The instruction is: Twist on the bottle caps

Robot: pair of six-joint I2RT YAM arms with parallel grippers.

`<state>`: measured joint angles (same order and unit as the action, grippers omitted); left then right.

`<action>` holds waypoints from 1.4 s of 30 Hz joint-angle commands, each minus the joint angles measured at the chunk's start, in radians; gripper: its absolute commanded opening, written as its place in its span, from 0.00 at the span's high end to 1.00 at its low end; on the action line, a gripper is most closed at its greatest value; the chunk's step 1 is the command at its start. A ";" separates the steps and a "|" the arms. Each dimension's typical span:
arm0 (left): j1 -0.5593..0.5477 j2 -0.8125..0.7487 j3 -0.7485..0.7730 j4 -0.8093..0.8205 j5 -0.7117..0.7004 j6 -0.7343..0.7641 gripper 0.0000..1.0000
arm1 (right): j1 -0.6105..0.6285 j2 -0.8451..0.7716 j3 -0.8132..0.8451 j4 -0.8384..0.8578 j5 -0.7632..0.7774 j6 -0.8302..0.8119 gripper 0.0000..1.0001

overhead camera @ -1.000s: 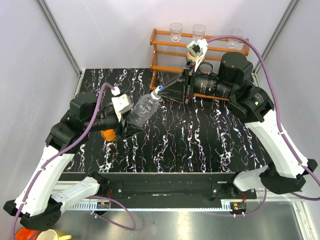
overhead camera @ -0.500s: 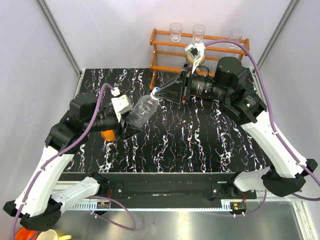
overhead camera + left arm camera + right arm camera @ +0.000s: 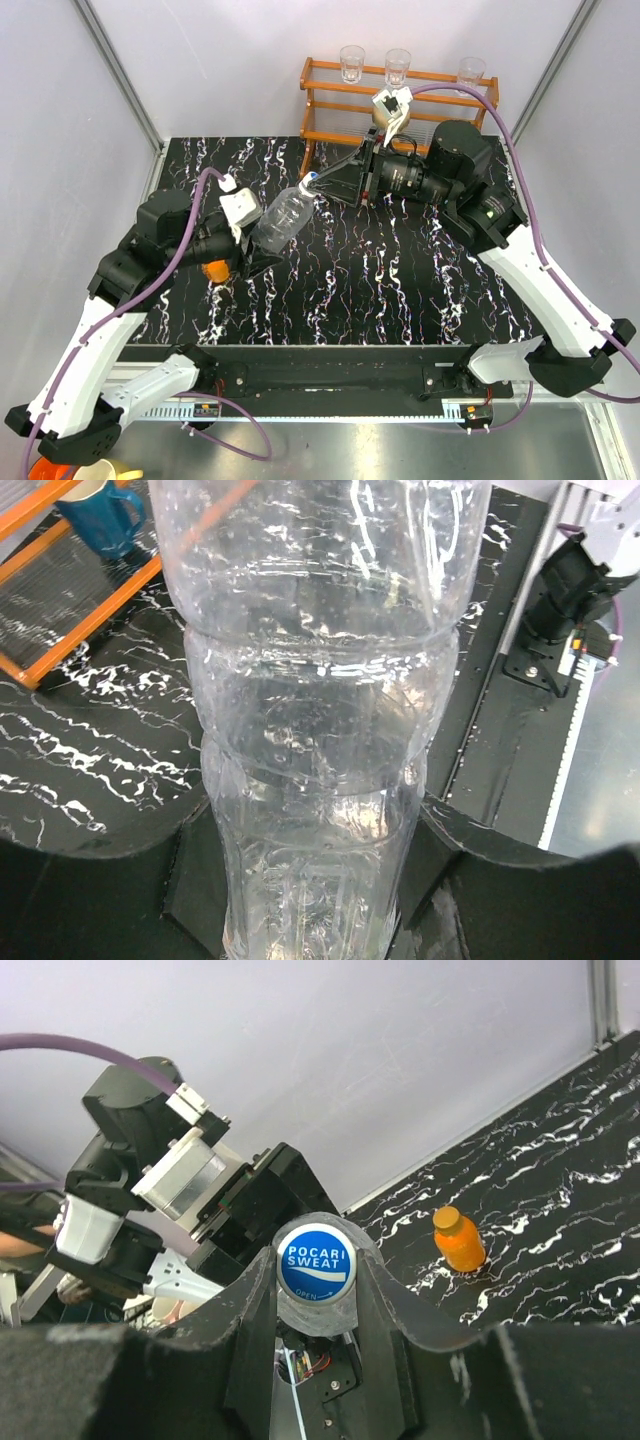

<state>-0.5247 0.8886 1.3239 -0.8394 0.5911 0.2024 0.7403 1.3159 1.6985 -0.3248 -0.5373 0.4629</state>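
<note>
The clear ribbed bottle hangs tilted above the tabletop's left half, its lower body clasped by the half-spread left gripper. It looks empty, so probably light, thin-walled and easily dented; the ribbed lower body suits the hold. The right gripper pinches the blue cap at the bottle's mouth — small, rigid, best gripped across its rim. The orange bottle stands near the left edge.
</note>
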 commanded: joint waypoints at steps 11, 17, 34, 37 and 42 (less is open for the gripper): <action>0.005 -0.022 -0.084 0.200 -0.318 -0.003 0.46 | 0.004 0.037 0.062 -0.143 0.100 0.100 0.81; -0.024 -0.016 -0.117 0.197 -0.379 0.040 0.46 | 0.037 0.068 0.069 -0.174 0.140 0.108 0.85; -0.074 -0.036 -0.187 0.284 -0.722 0.032 0.46 | 0.223 0.148 0.136 -0.273 0.560 0.224 0.97; -0.075 -0.043 -0.196 0.272 -0.656 0.005 0.46 | 0.229 0.151 0.141 -0.260 0.571 0.229 0.86; -0.075 -0.069 -0.218 0.244 -0.386 -0.044 0.48 | 0.229 0.151 0.184 -0.261 0.548 0.177 0.61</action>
<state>-0.6136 0.8436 1.1069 -0.6933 0.0647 0.2691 0.9344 1.4738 1.8229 -0.5293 0.0620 0.6563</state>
